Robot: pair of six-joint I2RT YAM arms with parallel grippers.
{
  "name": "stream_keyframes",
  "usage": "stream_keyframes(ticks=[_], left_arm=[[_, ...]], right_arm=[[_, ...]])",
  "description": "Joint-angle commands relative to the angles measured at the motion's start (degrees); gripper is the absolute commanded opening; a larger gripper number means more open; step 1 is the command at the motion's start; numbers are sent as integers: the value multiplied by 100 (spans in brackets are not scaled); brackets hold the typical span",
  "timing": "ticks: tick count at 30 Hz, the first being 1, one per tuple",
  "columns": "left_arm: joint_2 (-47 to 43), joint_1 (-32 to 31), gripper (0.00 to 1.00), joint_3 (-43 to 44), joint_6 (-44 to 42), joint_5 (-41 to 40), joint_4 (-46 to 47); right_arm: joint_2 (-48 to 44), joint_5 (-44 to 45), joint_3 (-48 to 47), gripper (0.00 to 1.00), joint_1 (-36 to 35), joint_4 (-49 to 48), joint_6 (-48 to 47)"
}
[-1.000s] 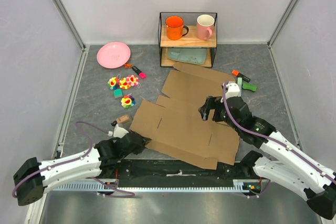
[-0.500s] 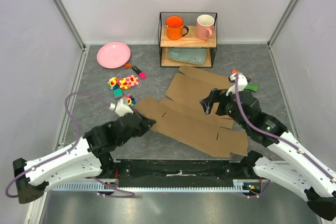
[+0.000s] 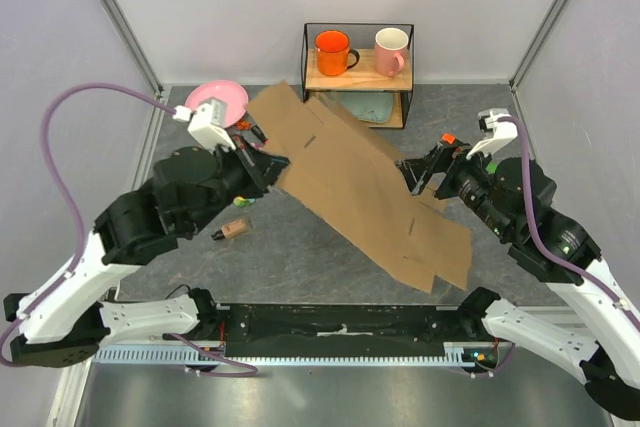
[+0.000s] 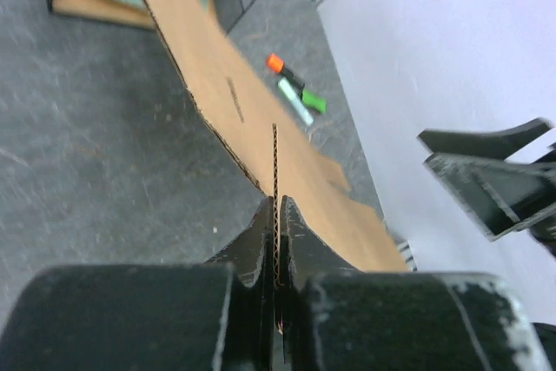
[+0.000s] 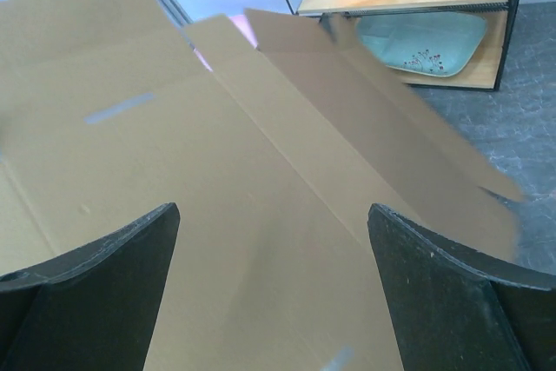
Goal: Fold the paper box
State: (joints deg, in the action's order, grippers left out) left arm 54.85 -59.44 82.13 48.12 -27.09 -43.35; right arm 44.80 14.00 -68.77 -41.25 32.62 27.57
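Observation:
The paper box (image 3: 350,182) is a flat, unfolded brown cardboard sheet with creases and slots. Its left edge is raised high and its right end rests on the table near the front. My left gripper (image 3: 272,169) is shut on that raised left edge. In the left wrist view the corrugated edge (image 4: 275,162) runs between the closed fingers of the gripper (image 4: 276,208). My right gripper (image 3: 420,175) is open at the sheet's right side. In the right wrist view the cardboard (image 5: 217,171) fills the space in front of the spread gripper (image 5: 274,215), and I cannot tell whether they touch.
A wire shelf (image 3: 358,75) at the back holds an orange mug (image 3: 332,51), a pink mug (image 3: 391,50) and a green plate (image 3: 372,106). A pink plate (image 3: 210,97), a small brown item (image 3: 235,229) and markers (image 3: 450,139) lie around the sheet.
My left arm has risen up and back with the sheet's left edge, tilting the sheet up off the table. My right gripper has moved up.

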Motion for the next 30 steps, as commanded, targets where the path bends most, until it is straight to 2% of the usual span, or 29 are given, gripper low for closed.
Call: stream_keyframes(ticks=[1, 3, 8, 10, 15, 19, 22, 26, 28, 30], left_arm=[[113, 3, 2, 1093, -1330, -325, 212], [401, 3, 2, 1592, -1743, 264, 345], [1281, 3, 2, 2517, -2025, 1844, 503], [1902, 3, 2, 3201, -2017, 2154, 486], [2784, 73, 2, 4606, -2052, 2945, 459], [3374, 310, 2, 5269, -1623, 3744, 494], [3524, 556, 2, 5156, -1245, 4657, 749], [3375, 863, 2, 4568, -945, 5362, 1170], [3085, 1214, 2, 3814, -770, 5530, 1416], [2674, 1704, 2, 2698, -655, 5837, 1688]], right_arm=[[-146, 129, -101, 98, 3, 288, -24], [-173, 164, -145, 98, 3, 341, -15], [-208, 287, -592, 98, -5, 508, -111], [-208, 384, -942, 98, 3, 622, -190], [-348, 717, -1366, 98, 4, 895, -244], [-524, 911, -1612, 98, 3, 1000, -261], [-595, 1052, -1762, 98, 3, 1062, -331], [-630, 1192, -1806, 98, 3, 1106, -410], [-639, 1193, -1737, 98, 3, 1124, -419], [-648, 1158, -1640, 98, 4, 1115, -402]])
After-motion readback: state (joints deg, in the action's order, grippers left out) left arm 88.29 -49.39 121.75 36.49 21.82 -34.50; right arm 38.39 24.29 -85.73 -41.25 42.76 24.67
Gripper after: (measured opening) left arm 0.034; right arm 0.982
